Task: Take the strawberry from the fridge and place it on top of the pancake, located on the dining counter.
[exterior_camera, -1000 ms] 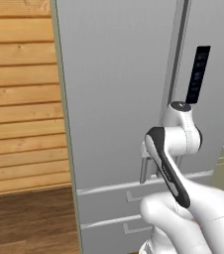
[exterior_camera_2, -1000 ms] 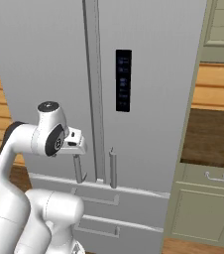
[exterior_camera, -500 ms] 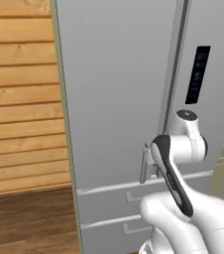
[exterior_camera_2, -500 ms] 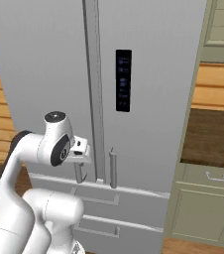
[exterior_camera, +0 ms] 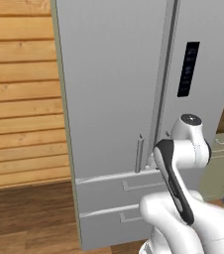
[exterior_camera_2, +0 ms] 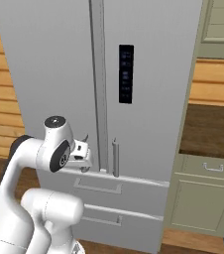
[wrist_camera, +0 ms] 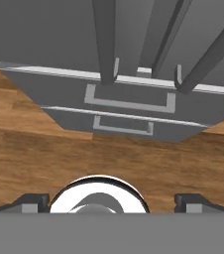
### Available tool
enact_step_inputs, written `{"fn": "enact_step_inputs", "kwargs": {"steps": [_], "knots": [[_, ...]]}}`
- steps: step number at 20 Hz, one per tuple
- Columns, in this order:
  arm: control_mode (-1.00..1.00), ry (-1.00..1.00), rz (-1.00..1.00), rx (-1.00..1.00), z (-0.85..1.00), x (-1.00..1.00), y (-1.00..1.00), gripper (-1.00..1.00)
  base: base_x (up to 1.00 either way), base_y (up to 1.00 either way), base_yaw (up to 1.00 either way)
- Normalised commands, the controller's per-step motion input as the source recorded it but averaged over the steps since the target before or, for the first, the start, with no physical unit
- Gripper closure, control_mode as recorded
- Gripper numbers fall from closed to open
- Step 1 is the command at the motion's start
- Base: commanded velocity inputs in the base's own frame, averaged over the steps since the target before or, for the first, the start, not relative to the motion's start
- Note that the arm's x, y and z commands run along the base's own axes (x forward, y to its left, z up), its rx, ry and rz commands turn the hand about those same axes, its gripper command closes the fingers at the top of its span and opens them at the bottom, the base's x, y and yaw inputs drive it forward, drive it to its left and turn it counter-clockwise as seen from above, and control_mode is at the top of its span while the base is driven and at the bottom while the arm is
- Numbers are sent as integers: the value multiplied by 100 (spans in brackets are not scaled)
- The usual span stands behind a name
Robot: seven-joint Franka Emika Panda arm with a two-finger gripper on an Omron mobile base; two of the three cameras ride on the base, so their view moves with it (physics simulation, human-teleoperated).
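Fridge (exterior_camera_2: 148, 74) doors closed, spread fingers (wrist_camera: 29, 202) near handles (exterior_camera_2: 115, 158).

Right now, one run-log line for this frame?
stage: approaching fridge | doors: both closed | gripper: open, empty, near left door handle | strawberry: not yet reached

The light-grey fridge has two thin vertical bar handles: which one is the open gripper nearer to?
The bar handle on the left door, not the right-door bar handle: the open gripper sits right beside it on the fridge.
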Motion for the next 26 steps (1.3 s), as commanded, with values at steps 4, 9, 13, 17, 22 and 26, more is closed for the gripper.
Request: {"fn": "enact_step_inputs", "kwargs": {"steps": [4,9,13,17,22,26], "knots": [[100,0,0,0,0,0,0,-100,-33,-1,0],[-100,0,0,0,0,51,0,-100,0,0,0],[-100,0,0,4,2,92,5,-100,0,0,0],[-100,-4,-3,1,24,73,1,-100,0,0,0],[-100,1,-9,0,62,38,0,-100,0,0,0],[-100,0,-7,0,8,41,1,-100,0,0,0]]}}
